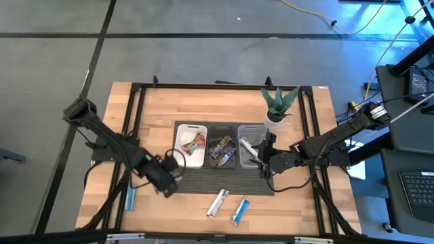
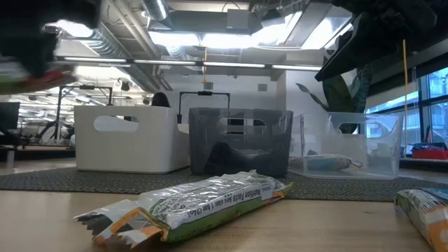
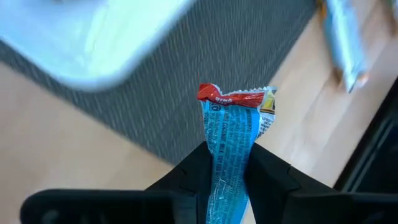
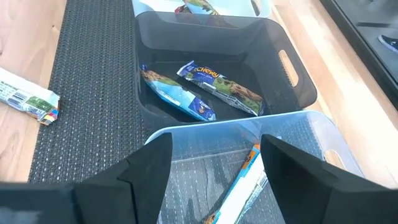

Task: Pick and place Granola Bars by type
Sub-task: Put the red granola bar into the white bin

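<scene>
Gripping a blue bar (image 3: 227, 149) between its closed fingers, the left claw (image 1: 166, 181) hangs above the counter (image 1: 163, 207) at the front left edge of the dark mat (image 1: 203, 181), just in front of the white tray (image 1: 190, 144); the bar's red crimped end sticks out past the fingertips in the left wrist view. Another blue bar (image 1: 129, 197) lies on the wood to the left of that claw. The right claw (image 1: 263, 161) stands open over the clear tray (image 1: 249, 145), its fingers (image 4: 146, 165) spread wide above a silver bar (image 4: 239, 186) lying inside. Between the white and clear trays sits the black tray (image 4: 292, 84), holding two dark multicolour bars (image 4: 217, 87) side by side. The white tray holds at least one bar (image 1: 196, 141) with a red and green wrapper. In front of the mat, a silver bar (image 1: 217, 202) and a blue bar (image 1: 240, 210) lie close together on the wood; the low view shows the silver one (image 2: 203, 199) in the foreground. A potted plant (image 1: 278, 105) stands behind the clear tray, near the counter's back right corner.
</scene>
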You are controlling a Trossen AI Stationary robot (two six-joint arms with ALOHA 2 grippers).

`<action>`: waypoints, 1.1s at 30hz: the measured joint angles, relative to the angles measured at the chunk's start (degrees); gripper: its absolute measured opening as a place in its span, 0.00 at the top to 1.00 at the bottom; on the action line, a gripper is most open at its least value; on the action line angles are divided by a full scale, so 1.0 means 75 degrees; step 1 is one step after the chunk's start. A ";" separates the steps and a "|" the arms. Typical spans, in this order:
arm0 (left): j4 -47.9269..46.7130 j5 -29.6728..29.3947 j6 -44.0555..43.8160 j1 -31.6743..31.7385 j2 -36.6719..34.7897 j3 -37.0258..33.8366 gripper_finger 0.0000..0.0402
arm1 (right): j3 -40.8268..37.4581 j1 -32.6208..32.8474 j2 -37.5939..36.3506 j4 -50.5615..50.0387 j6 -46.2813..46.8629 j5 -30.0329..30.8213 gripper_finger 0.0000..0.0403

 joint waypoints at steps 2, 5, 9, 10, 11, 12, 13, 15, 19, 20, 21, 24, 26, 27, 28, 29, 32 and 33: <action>0.0015 -0.0140 0.0317 0.0331 -0.0238 0.0000 0.80 | 0.0000 0.0000 0.0000 -0.0002 0.0000 0.0000 0.38; 0.0134 -0.0469 0.0853 0.0861 -0.0506 0.0000 0.80 | 0.0000 0.0000 0.0000 -0.0002 -0.0003 0.0000 0.38; 0.0482 -0.0951 0.1575 0.1571 -0.0732 0.0000 0.80 | 0.0000 0.0000 0.0000 -0.0005 -0.0003 0.0003 0.38; 0.0610 -0.1069 0.1769 0.1739 -0.0768 0.0000 0.80 | 0.0000 0.0000 0.0000 -0.0008 -0.0003 0.0000 0.38; 0.0779 -0.1191 0.1965 0.1905 -0.0795 -0.0003 0.80 | 0.0000 0.0000 0.0000 -0.0016 -0.0003 0.0000 0.38; 0.1007 -0.1322 0.2177 0.2069 -0.0798 -0.0003 0.80 | 0.0000 0.0000 0.0000 -0.0023 -0.0003 0.0000 0.38; 0.1212 -0.1452 0.2394 0.2225 -0.0796 0.0000 0.80 | 0.0000 0.0000 0.0000 -0.0026 -0.0003 0.0000 0.38; 0.1552 -0.1652 0.2805 0.2500 -0.0793 -0.0001 0.80 | 0.0000 0.0000 0.0000 -0.0033 -0.0003 0.0000 0.38; 0.1798 -0.1714 0.3429 0.2948 -0.0657 0.0000 0.80 | 0.0000 0.0000 0.0000 -0.0048 -0.0003 0.0000 0.38; 0.1795 -0.1696 0.3467 0.3027 -0.0596 0.0000 0.80 | 0.0000 0.0000 0.0000 -0.0064 -0.0003 0.0000 0.38; 0.1756 -0.1670 0.3472 0.3096 -0.0524 0.0000 0.80 | 0.0000 0.0000 0.0000 -0.0081 -0.0003 0.0003 0.38; 0.1614 -0.1651 0.3297 0.3202 -0.0204 0.0000 0.81 | 0.0000 0.0000 0.0000 -0.0105 -0.0003 0.0003 0.38; 0.1624 -0.1634 0.3243 0.3241 0.0038 -0.0003 0.81 | 0.0000 0.0000 0.0000 -0.0110 -0.0003 0.0000 0.38; 0.1687 -0.1634 0.3238 0.3241 0.0149 -0.0003 0.80 | 0.0003 0.0000 0.0000 -0.0116 -0.0003 0.0000 0.38; 0.1734 -0.1638 0.3230 0.3241 0.0263 -0.0003 0.80 | 0.0003 0.0000 0.0000 -0.0138 -0.0003 0.0000 0.38; 0.1740 -0.1635 0.3226 0.3241 0.0375 -0.0003 0.80 | 0.0003 0.0000 0.0000 -0.0151 -0.0003 0.0000 0.38; 0.1737 -0.1635 0.3224 0.3241 0.0635 -0.0003 0.80 | 0.0003 0.0000 0.0000 -0.0156 -0.0003 0.0002 0.38; 0.1731 -0.1633 0.3221 0.3241 0.0694 -0.0003 0.80 | 0.0003 0.0000 0.0000 -0.0157 -0.0003 0.0003 0.38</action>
